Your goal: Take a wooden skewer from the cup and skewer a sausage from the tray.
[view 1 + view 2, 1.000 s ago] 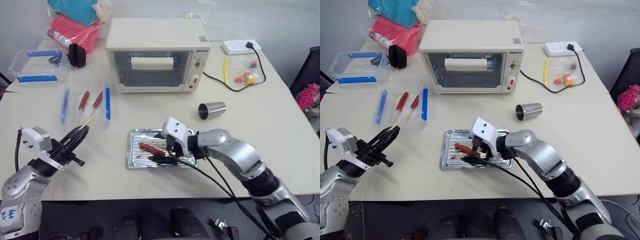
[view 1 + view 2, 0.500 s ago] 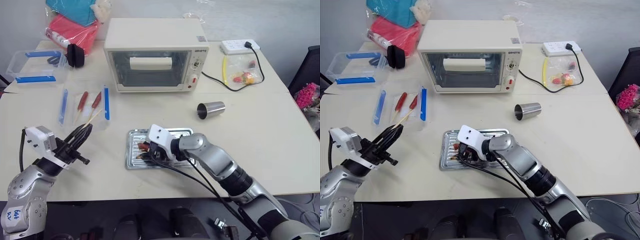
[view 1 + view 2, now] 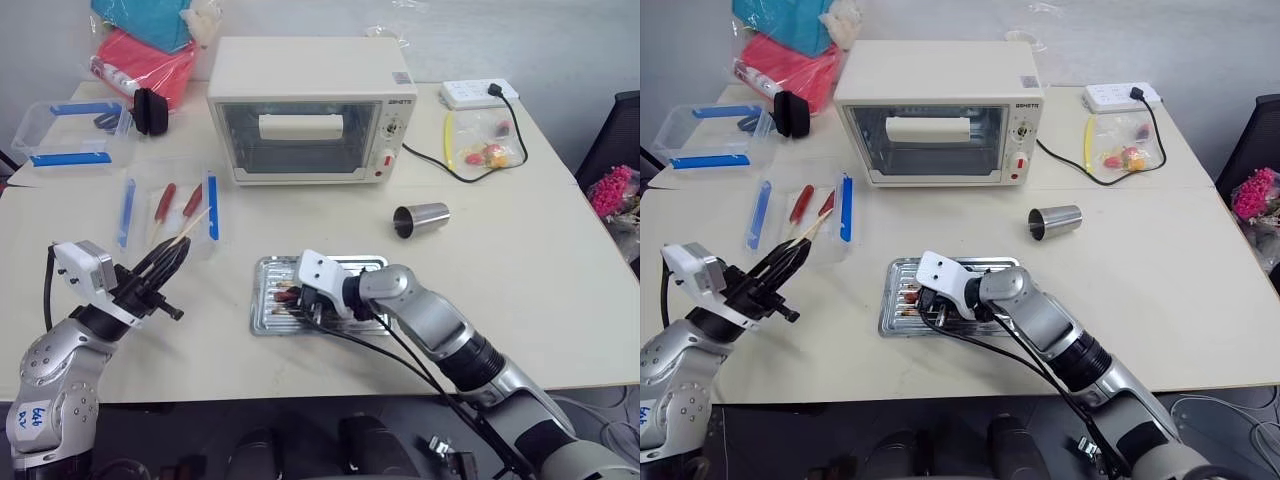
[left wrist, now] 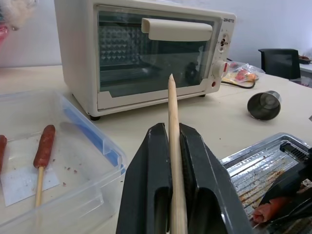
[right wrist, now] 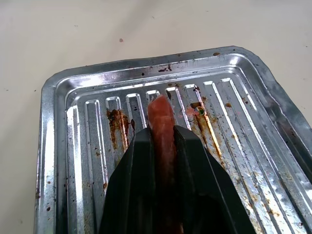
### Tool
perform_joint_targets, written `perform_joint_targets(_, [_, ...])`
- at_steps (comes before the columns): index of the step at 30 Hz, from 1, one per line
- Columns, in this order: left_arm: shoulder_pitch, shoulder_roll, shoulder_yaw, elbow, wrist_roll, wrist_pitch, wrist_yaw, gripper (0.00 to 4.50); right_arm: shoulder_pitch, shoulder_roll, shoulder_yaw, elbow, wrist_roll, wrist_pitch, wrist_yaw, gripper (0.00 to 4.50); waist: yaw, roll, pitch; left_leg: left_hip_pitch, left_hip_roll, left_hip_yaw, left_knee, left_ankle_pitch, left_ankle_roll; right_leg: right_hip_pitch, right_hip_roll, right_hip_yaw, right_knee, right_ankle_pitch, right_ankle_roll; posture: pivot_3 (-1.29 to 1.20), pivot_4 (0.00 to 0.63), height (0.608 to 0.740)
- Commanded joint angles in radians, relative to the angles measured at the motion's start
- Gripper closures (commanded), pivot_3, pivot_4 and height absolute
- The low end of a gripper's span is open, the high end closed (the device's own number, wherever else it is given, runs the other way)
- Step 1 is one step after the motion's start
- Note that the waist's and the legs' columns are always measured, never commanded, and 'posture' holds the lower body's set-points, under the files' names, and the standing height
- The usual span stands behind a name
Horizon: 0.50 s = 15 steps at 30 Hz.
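Observation:
My left gripper [image 3: 168, 264] is shut on the wooden skewer [image 4: 171, 97], a thin pale stick that sticks out past the fingers toward the oven. It hovers at the table's near left, apart from the tray. The steel cup [image 3: 420, 218] lies on its side right of centre. The ridged, grease-streaked tray [image 3: 258, 312] sits front and centre. Over it, my right gripper [image 3: 298, 298] is shut on a red-brown sausage [image 5: 161, 117], which lies lengthwise between the two black fingers just above the tray bottom [image 5: 87, 146].
A cream toaster oven [image 3: 310, 110] stands behind the tray. A clear box [image 3: 170, 205] with two skewered sausages lies at the left, another with blue clips [image 3: 75, 130] behind it. A power strip [image 3: 480, 93], its cable and a bag of sweets [image 3: 485, 150] are back right.
My right gripper's fingers have closed on the sausage on the tray, and the hand has shifted a little to the left. The left gripper with the skewer has stayed nearly still.

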Motion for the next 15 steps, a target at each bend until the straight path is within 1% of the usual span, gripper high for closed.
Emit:
perform_joint_targets(1, [-0.006, 0.014, -0.002, -0.006, -0.024, 0.002, -0.025, 4.5, 0.009, -0.012, -0.038, -0.036, 0.004, -0.017, 0.022, 3.99, 0.0, 0.0, 0.0, 0.0, 0.0, 0.0, 0.0, 0.0, 0.0, 0.0, 0.0, 0.0, 0.0, 0.0, 0.0, 0.0, 0.15, 0.74])
perform_joint_targets(6, [-0.012, 0.042, -0.032, -0.025, -0.048, 0.039, -0.086, 4.5, 0.033, -0.08, -0.093, -0.088, 0.044, -0.081, 0.109, 3.99, 0.002, 0.0, 0.0, 0.0, 0.0, 0.0, 0.0, 0.0, 0.0, 0.0, 0.0, 0.0, 0.0, 0.0, 0.0, 0.0, 0.15, 0.74])
perform_joint_targets(10, [0.015, 0.139, -0.099, -0.066, -0.099, 0.12, -0.239, 4.5, 0.062, -0.172, -0.186, -0.143, 0.131, -0.215, 0.262, 3.99, 0.002, 0.0, 0.0, 0.0, -0.001, 0.0, 0.0, 0.0, 0.0, 0.001, 0.0, 0.0, -0.001, 0.0, 0.0, 0.0, 0.15, 0.74])
perform_joint_targets(15, [0.017, 0.23, -0.157, -0.107, -0.181, 0.222, -0.364, 4.5, 0.081, -0.239, -0.258, -0.156, 0.214, -0.277, 0.39, 3.99, -0.001, 0.0, 0.0, 0.0, 0.0, 0.0, -0.001, 0.0, 0.0, 0.001, 0.001, 0.0, -0.001, 0.0, 0.0, 0.0, 0.15, 0.74])
